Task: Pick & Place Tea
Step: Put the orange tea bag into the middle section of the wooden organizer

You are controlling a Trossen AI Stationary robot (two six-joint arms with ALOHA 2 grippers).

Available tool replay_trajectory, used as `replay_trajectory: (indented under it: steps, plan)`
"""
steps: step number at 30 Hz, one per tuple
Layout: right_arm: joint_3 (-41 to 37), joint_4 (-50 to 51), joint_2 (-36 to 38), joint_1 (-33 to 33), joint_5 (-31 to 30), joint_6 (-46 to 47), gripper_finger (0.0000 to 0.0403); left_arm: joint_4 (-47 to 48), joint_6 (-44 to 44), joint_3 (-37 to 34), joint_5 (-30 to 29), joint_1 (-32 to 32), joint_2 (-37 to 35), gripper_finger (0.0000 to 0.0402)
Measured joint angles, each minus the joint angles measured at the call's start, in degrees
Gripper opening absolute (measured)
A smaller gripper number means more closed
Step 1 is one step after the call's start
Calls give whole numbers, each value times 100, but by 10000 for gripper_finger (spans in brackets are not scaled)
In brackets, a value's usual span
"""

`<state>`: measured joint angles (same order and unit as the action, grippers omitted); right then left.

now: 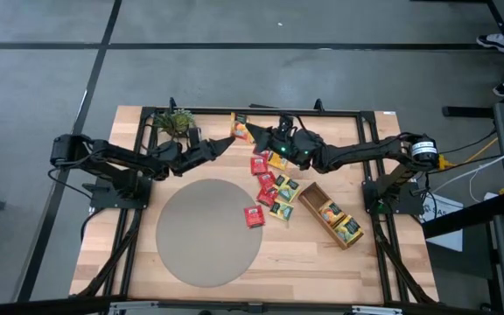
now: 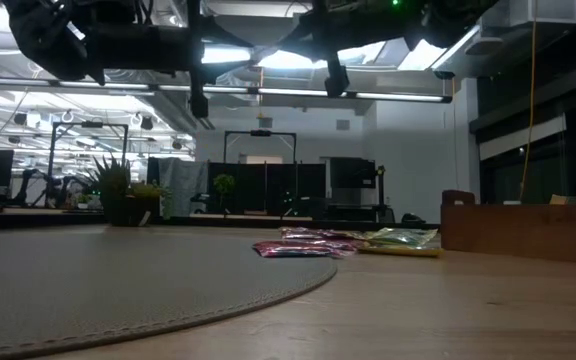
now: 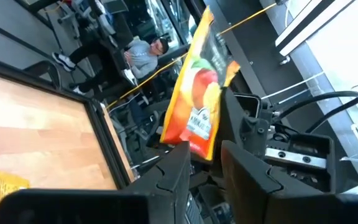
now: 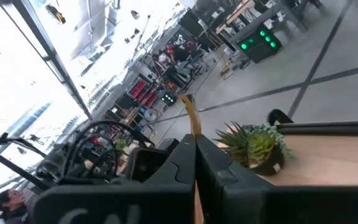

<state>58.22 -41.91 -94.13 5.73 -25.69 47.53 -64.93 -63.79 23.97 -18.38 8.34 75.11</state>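
Observation:
Above the table's far middle, an orange tea sachet (image 1: 239, 128) with a fruit picture (image 3: 197, 93) hangs in the air between my two grippers. My right gripper (image 1: 254, 133) comes from the right and is shut on it (image 4: 194, 146). My left gripper (image 1: 228, 140) comes from the left. It is open (image 3: 202, 163), one finger on either side of the sachet's lower end. More tea sachets (image 1: 269, 179), red, yellow and dark green, lie flat in a loose heap at the table's middle. My right gripper pinches the sachet between its two shut fingers. The sachet shows edge-on as a thin orange strip (image 4: 191, 118) coming out past the fingertips. The fingers lie about level and come from the table's right. The sachet is lifted clear of the table. My left gripper has the sachet's lower end (image 3: 194, 144) between its fingers; whether they touch it I cannot tell.
A round grey mat (image 1: 199, 254) covers the near middle, with one red sachet (image 1: 254, 216) on its right edge. A brown wooden divided tray (image 1: 315, 194) with sachets in it lies to the right. A small potted plant (image 1: 175, 122) stands at the far left.

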Motion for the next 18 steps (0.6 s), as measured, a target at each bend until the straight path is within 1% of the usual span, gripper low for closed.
replay_trajectory:
  steps: [8,18]
  plan:
    - [0,-78,0,12,75,196,4,-4,-4,0,-400,0,0,86]
    - [0,-174,0,79,90,95,4,-2,0,0,-256,-4,0,86]
